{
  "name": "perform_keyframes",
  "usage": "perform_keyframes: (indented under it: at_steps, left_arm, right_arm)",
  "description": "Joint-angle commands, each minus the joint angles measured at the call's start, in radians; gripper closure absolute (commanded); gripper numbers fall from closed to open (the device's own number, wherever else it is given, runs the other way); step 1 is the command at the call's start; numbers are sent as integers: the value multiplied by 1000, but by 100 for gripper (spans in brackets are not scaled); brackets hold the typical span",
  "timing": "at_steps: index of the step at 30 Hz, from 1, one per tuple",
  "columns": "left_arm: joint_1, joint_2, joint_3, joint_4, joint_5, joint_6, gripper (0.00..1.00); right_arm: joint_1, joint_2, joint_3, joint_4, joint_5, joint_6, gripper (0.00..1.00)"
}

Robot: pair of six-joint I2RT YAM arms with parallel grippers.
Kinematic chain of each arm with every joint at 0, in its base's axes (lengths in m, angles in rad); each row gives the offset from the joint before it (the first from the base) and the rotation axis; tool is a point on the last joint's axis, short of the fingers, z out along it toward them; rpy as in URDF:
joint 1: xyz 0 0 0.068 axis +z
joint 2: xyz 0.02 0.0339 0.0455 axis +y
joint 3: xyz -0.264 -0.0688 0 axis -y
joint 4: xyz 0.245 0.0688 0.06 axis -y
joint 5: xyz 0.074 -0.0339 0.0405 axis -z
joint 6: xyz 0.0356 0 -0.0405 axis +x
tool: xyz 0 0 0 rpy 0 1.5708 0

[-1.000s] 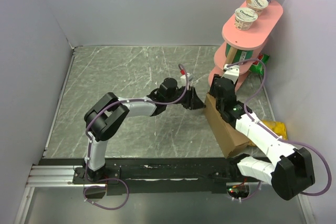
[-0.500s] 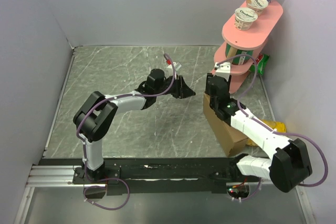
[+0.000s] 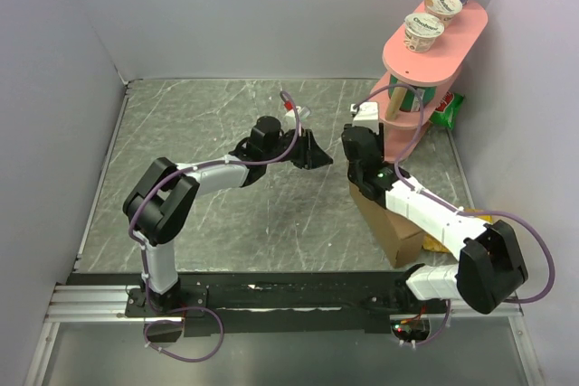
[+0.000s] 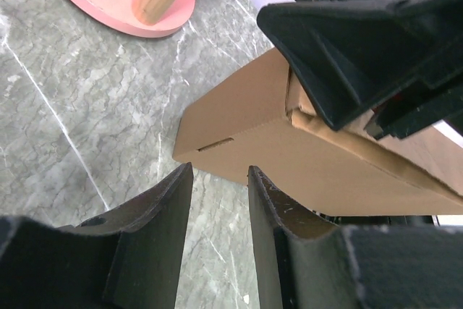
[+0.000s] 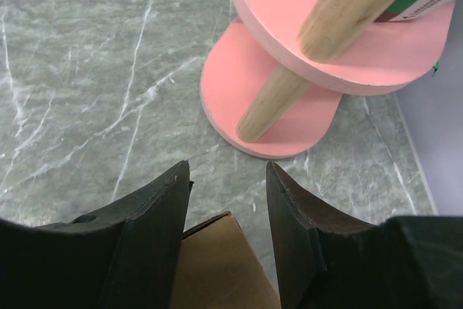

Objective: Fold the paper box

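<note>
The paper box [image 3: 394, 229] is a plain brown cardboard body, already closed into a long shallow shape. It lies on the right side of the grey marbled table [image 3: 208, 115], running from just in front of the pink stand [image 3: 432, 40] back toward the near edge. In the left wrist view one long face of it shows, with a small slot cut near the end.

The right gripper [image 5: 226, 171] sits over the far end of the box. Its fingers are spread apart, and a brown corner of the box shows low between them; I cannot tell whether either finger touches the cardboard. Beyond its tips are the stand's round pink base and a slanting wooden post.

The left gripper [image 4: 219, 170] is just to the left of the box, pointing at its far end. Its fingers are parted by a narrow gap with nothing between them, and they are clear of the cardboard. From this view the black shape of the right gripper overlaps the box's upper edge.

Three yoghurt cups [image 3: 423, 32] stand in a row on the stand's top tier, a green packet [image 3: 445, 112] lies at its foot, and something yellow [image 3: 472, 220] lies under the right arm
</note>
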Motion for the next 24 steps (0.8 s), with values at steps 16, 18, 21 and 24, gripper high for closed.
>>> perform_keyframes:
  at_steps: [16, 18, 21, 24]
  left_arm:
    - [4, -36, 45, 3, 30, 22, 59]
    - [4, -35, 44, 1, 32, 24, 59]
    - [5, -42, 39, -3, 27, 31, 58]
    - [7, -53, 42, -20, 27, 39, 58]
  right_arm:
    - [52, 189, -116, -446, 25, -127, 49]
    - [63, 205, -105, -466, 59, -118, 50]
    - [63, 206, -91, -469, 54, -103, 50]
    - [46, 154, -76, -458, -25, -90, 48]
